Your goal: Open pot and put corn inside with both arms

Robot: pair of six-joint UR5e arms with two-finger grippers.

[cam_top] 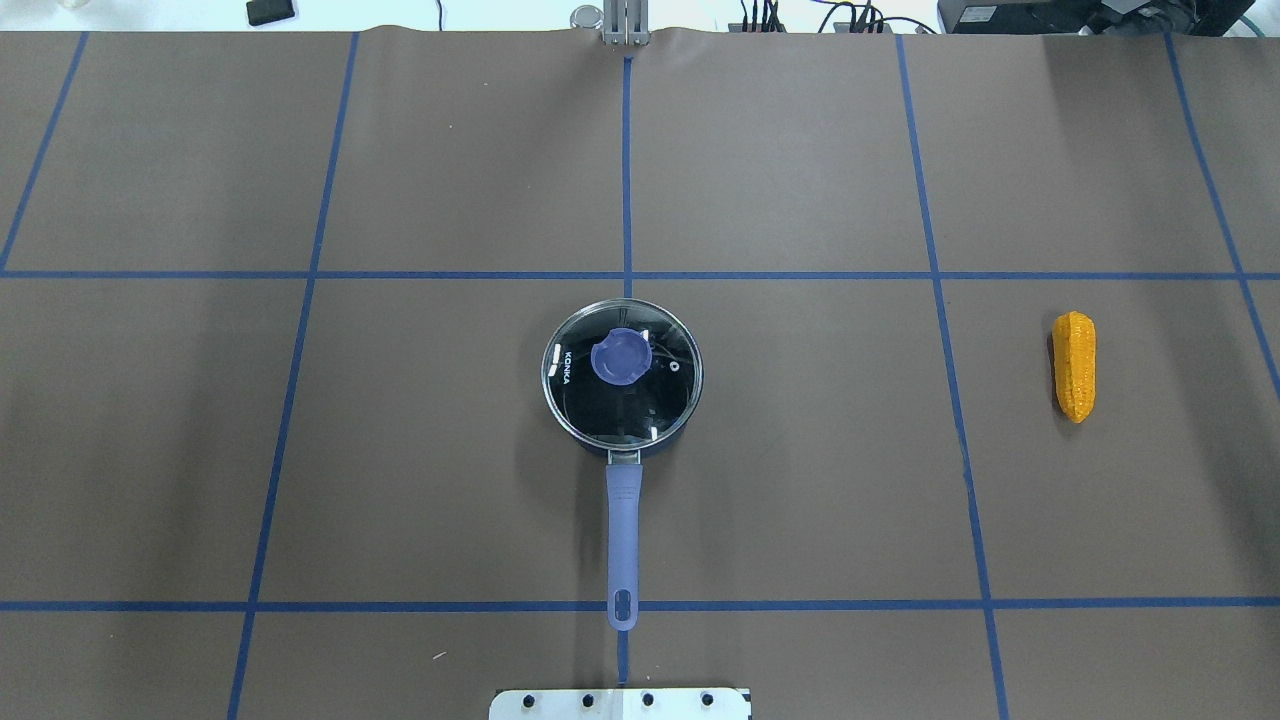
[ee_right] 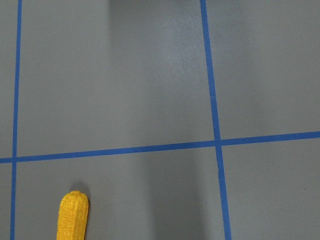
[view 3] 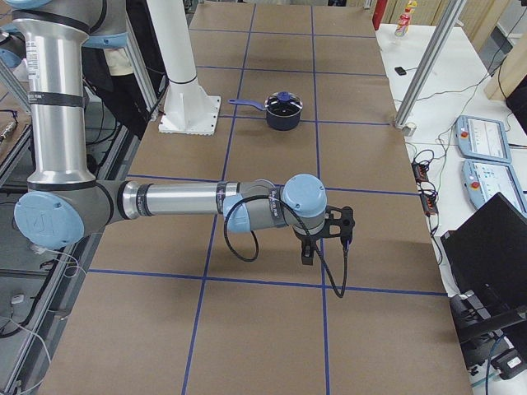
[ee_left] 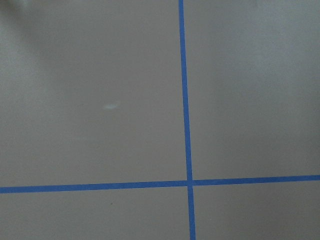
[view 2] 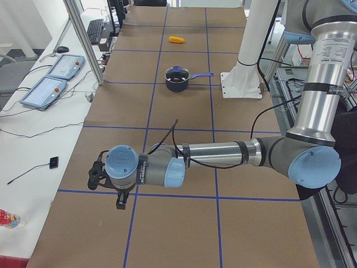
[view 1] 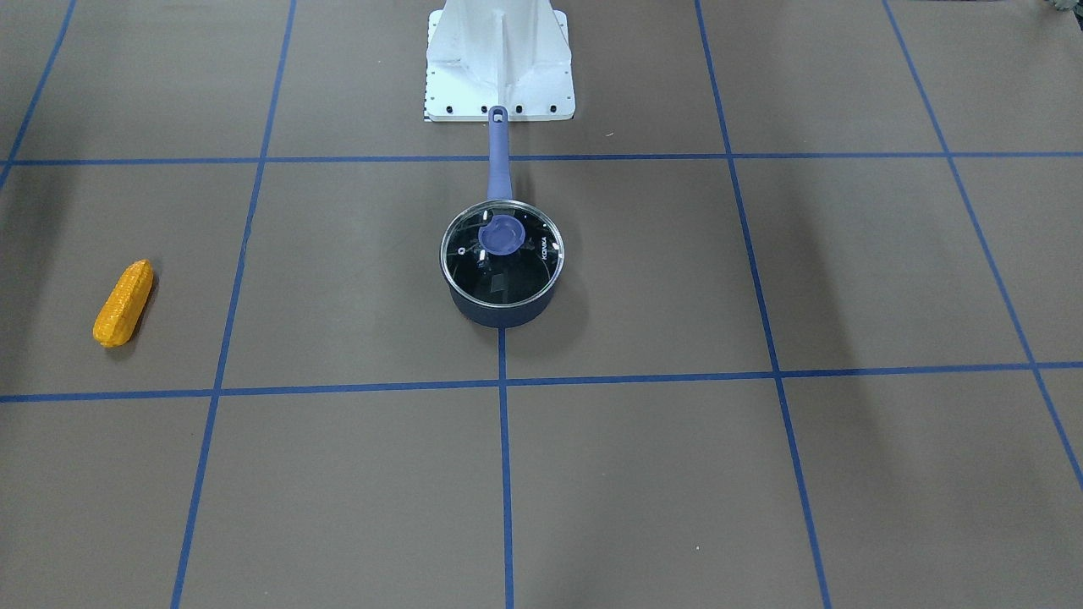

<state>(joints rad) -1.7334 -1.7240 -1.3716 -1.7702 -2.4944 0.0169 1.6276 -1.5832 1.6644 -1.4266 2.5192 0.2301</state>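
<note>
The pot [view 1: 508,315] stands at the table's middle with its glass lid [cam_top: 660,400] on, blue knob [cam_top: 621,357] up. Its lavender handle [cam_top: 622,545] points toward the robot's base. The corn [cam_top: 1075,366] lies alone on the robot's right side, far from the pot; its tip shows in the right wrist view [ee_right: 73,216]. My left gripper [view 2: 97,177] hovers over bare table near the left end. My right gripper [view 3: 310,239] hovers near the right end. Both show only in the side views, so I cannot tell whether they are open or shut.
The white base plate [view 1: 499,59] sits just behind the pot handle's end. Blue tape lines grid the brown table. Control pendants [view 2: 53,78] and cables lie on the bench beyond the table's far edge.
</note>
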